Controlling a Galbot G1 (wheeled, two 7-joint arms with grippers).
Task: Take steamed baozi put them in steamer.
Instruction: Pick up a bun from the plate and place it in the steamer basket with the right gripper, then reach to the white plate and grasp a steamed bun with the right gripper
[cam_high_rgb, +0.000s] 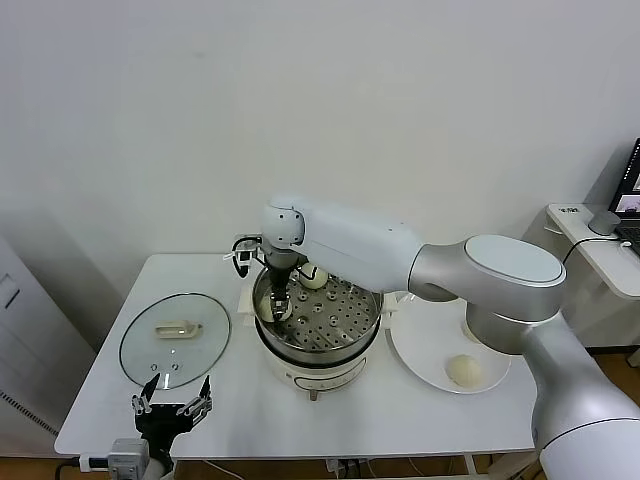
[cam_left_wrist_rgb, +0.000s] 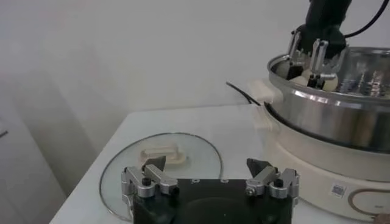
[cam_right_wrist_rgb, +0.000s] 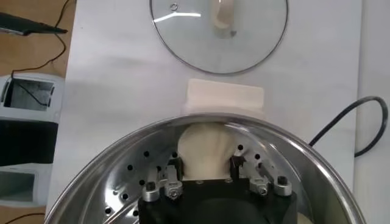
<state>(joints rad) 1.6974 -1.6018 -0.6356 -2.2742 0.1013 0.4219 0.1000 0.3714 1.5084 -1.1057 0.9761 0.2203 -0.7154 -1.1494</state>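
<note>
The steamer (cam_high_rgb: 322, 352) stands mid-table on its white base. My right gripper (cam_high_rgb: 276, 304) reaches down inside the basket at its left wall and is opening around a cream-white baozi (cam_right_wrist_rgb: 205, 146), which rests at the perforated floor against the steel wall (cam_right_wrist_rgb: 109, 176). One fingertip (cam_right_wrist_rgb: 175, 167) presses its side. A second baozi (cam_high_rgb: 314, 277) lies at the back of the basket. A third baozi (cam_high_rgb: 463, 371) sits on the white plate (cam_high_rgb: 425, 345) to the right. My left gripper (cam_high_rgb: 172, 408) is parked open and empty at the table's front left.
The glass lid (cam_high_rgb: 175, 338) with its pale handle lies flat left of the steamer, just beyond my left gripper (cam_left_wrist_rgb: 207, 167). A black cable (cam_right_wrist_rgb: 350, 125) runs behind the pot. A side table with a laptop stands at far right.
</note>
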